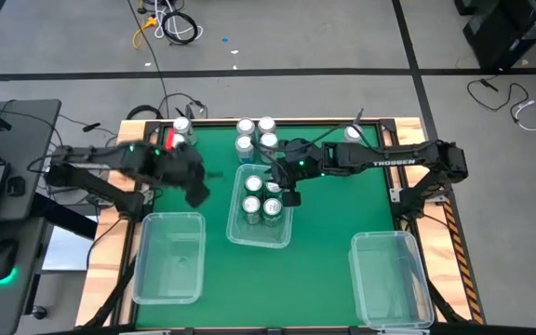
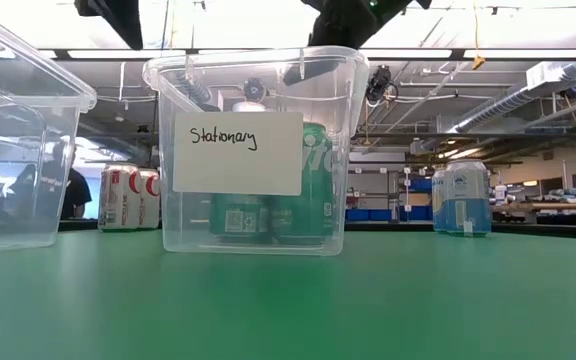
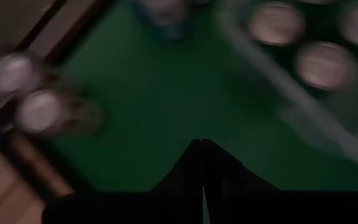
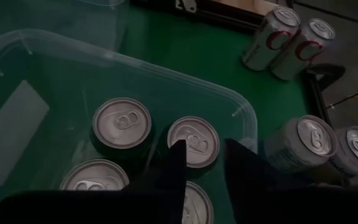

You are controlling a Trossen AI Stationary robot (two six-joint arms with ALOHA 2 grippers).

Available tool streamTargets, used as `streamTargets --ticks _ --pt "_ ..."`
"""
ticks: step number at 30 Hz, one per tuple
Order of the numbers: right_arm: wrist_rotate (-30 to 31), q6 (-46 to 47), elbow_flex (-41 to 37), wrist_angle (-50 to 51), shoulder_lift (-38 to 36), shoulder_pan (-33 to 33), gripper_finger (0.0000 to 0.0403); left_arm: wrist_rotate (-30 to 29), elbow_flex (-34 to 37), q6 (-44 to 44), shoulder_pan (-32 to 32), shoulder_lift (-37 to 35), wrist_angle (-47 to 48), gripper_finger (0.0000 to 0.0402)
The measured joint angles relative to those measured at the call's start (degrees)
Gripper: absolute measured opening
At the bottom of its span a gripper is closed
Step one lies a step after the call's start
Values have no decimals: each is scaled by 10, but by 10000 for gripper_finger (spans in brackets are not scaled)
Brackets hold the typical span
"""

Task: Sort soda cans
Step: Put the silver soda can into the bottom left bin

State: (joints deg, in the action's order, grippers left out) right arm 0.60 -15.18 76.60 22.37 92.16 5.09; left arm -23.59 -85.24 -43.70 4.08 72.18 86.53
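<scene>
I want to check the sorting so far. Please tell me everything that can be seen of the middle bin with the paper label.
The middle bin is a clear rectangular plastic tub with rounded corners and a flared rim, standing upright on the green table between two other clear bins. A white paper label reading "Stationary" is on one short wall. Inside, green soda cans stand upright on its floor with silver tops up. The right gripper hangs over its rim above one can, its fingers slightly apart.

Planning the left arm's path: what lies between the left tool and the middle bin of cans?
Only bare green mat, in the high view, between the shut left tool and the middle bin.
</scene>
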Motion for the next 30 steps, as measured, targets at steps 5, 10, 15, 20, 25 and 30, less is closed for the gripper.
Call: streamTargets --ticks 5,10,15,20,25,30 --pt "0 0 0 0 0 -9 108 36 -3 83 -125 1 6 0" --pt "0 0 0 0 0 -16 112 41 -3 191 -235 7 -28 0" --pt "0 0 0 -5 0 -25 110 64 -1 290 -337 6 -84 0" --pt "0 0 0 -10 0 -32 112 117 8 385 -421 25 -138 3" --pt "-1 0 0 -12 0 -37 111 119 8 438 -486 81 -138 29" --pt "-2 4 0 -13 3 -36 112 125 8 472 -524 143 -132 94"
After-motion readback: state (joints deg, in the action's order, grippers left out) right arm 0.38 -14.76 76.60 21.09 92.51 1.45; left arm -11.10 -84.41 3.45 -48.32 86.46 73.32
